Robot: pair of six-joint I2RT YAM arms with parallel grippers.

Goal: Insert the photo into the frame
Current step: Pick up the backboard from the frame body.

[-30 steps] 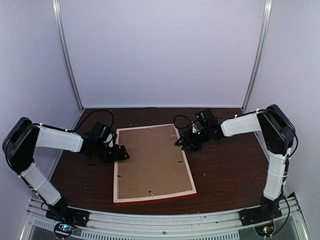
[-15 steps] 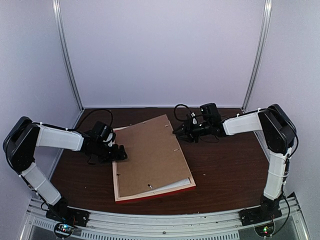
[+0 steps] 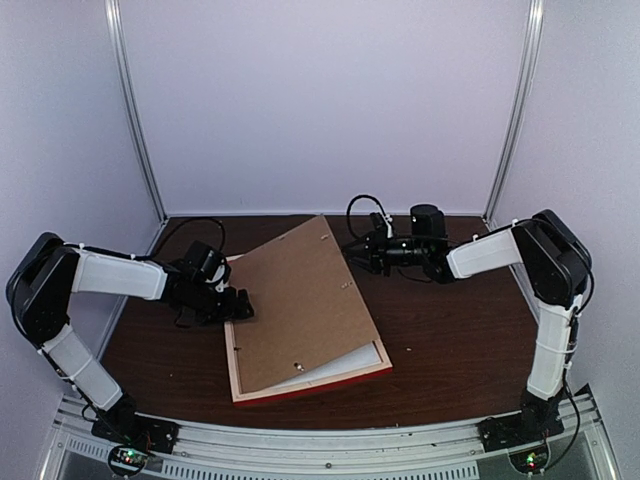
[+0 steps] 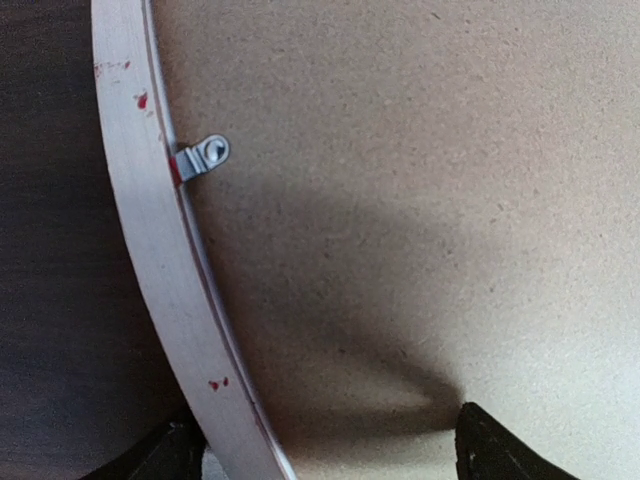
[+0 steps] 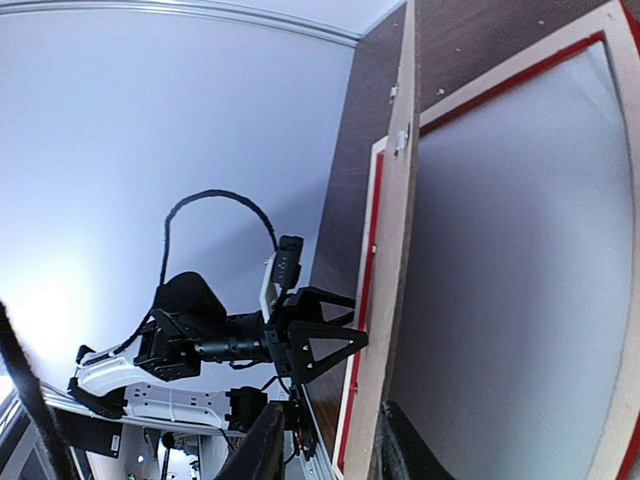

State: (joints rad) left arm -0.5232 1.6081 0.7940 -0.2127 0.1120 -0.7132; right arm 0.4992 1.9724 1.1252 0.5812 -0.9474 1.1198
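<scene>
One board point(image 3: 300, 300) edge propped on right fingers point(image 5: 257, 450), tilted up | left fingers point(image 4: 490, 452) apart over frame point(image 4: 140, 220) rim | board looks stiff, light; edge-grip suits

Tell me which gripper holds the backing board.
The right gripper: its parted jaws prop up the backing board at its raised right edge. The left gripper sits open at the left rail of the frame.

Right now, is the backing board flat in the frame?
No: the right gripper supports the backing board, tilted up off the frame.

tilted-up backing board point(image 3: 300, 300) over frame point(image 3: 320, 385) — gap open at right, left hand point(image 3: 244, 306) crowding left edge
</scene>
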